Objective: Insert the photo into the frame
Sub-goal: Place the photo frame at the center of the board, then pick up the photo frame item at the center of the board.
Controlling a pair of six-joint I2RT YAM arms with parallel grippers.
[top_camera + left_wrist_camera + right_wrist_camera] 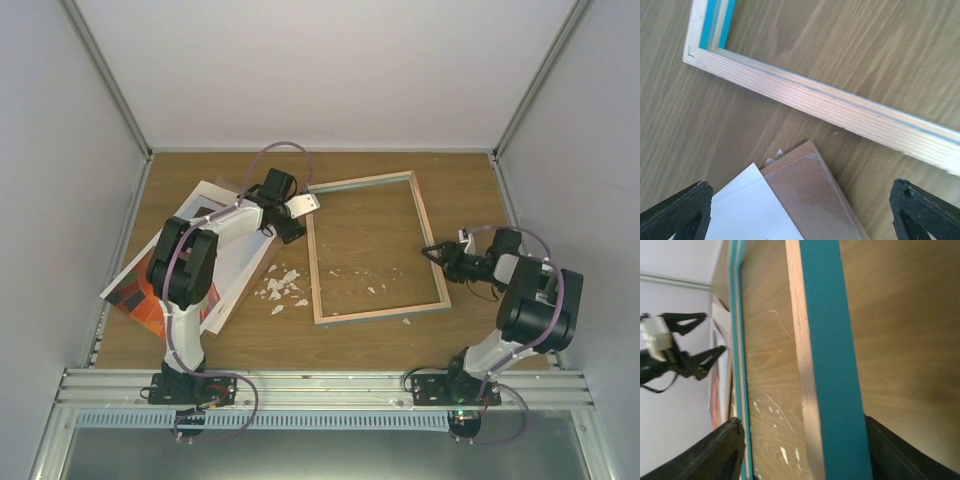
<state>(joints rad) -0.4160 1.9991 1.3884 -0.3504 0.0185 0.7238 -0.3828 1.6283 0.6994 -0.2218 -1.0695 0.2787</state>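
Loosely, right hand (432,254) straddles an edge of the frame (362,181) — left hand (800,186) spread.

Frame (380,314) rail btwn my right gripper (432,254) fingers; sheet stack (750,210) below my left gripper (800,215), photo (140,308) nearer me, to the left.

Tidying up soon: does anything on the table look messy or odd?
Yes: white flakes lie scattered on the table, inside the frame and just left of it, like torn debris. The frame lies slightly askew.
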